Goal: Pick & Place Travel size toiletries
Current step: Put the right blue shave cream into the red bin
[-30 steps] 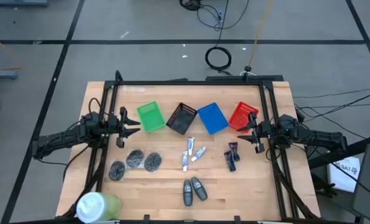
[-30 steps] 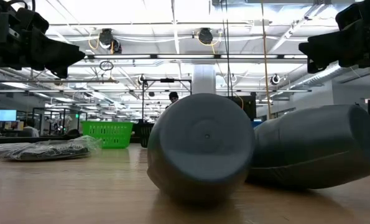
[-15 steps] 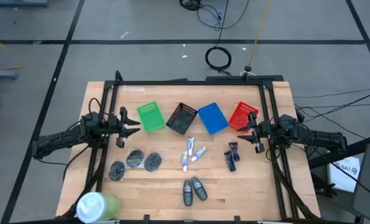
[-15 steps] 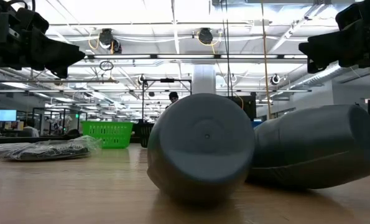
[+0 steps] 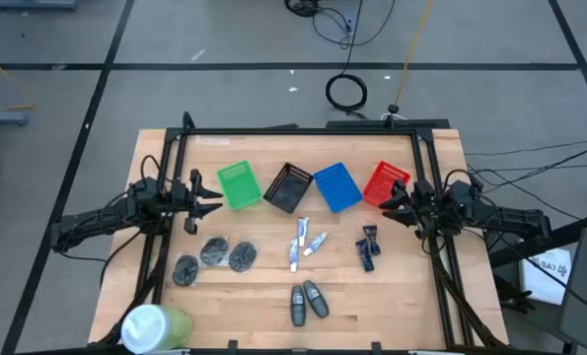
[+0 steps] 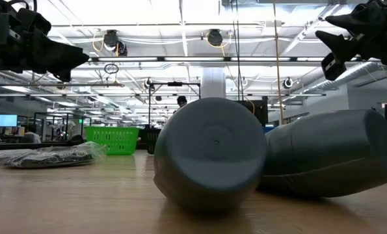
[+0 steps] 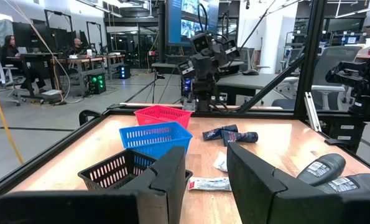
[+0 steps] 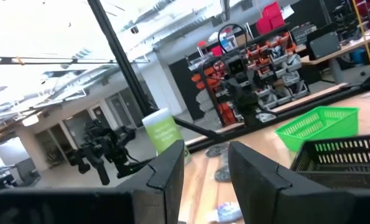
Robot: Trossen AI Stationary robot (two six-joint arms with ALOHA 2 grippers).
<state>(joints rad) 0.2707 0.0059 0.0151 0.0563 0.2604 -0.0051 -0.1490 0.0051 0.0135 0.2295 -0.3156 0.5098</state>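
The travel size toiletries lie on the wooden table: three round dark grey bundles (image 5: 214, 252) at the near left, white-silver tubes (image 5: 300, 244) in the middle, dark blue pieces (image 5: 368, 247) to the right, and two grey oval bottles (image 5: 308, 301) near the front edge, seen close up on their sides as the bottles (image 6: 209, 153) in the low view. My left gripper (image 5: 219, 200) hangs open above the table's left side beside the green basket. My right gripper (image 5: 384, 202) hangs open at the right beside the red basket, rolled to one side. Neither has anything between its fingers.
Along the far half stand a green basket (image 5: 239, 185), a black basket (image 5: 289, 187), a blue basket (image 5: 336, 187) and a red basket (image 5: 386, 183). A large white-and-green cylinder (image 5: 153, 327) stands at the near left corner. A black frame (image 5: 303, 131) rims the table.
My right gripper has rolled about its own pointing line and tipped slightly upward, staying in place above the table's right side.
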